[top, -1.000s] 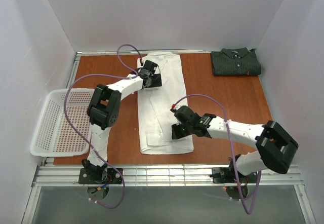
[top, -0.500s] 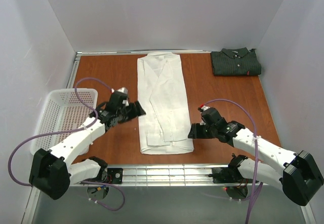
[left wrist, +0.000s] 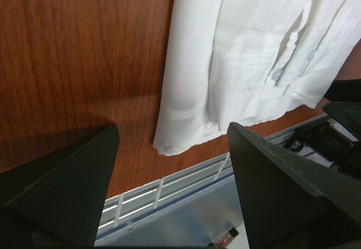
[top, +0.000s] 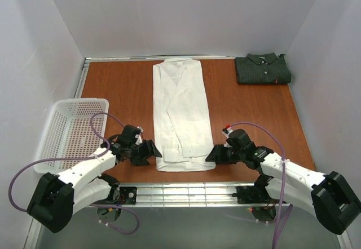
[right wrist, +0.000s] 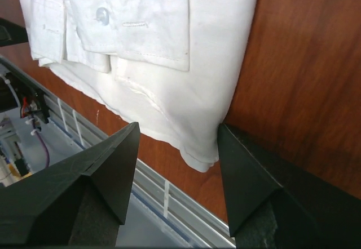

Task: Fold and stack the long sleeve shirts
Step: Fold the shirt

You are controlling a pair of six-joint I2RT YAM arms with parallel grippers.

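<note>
Lying lengthwise down the middle of the wooden table (top: pixel 124 85), the white shirt (top: pixel 181 114) is folded into a long narrow strip, collar at the far end and hem near the front rail. The dark striped shirt (top: pixel 263 69) sits folded in the far right corner, well apart. Within the last second both arms have left the upper and middle parts of the strip and swung down to its near end. The left gripper (top: pixel 151 152) is now just beside the hem's left corner and the right gripper (top: pixel 213 155) just beside its right corner. Each wrist view shows the jaws spread, with a hem corner lying between the fingertips and nothing clamped. The move suggests the lengthwise fold is finished. The next step is probably to pinch both corners and carry the hem towards the collar; a shallow or uneven pinch could drag the layers askew. A white mesh basket (top: pixel 79 101) stands at the left.
</note>
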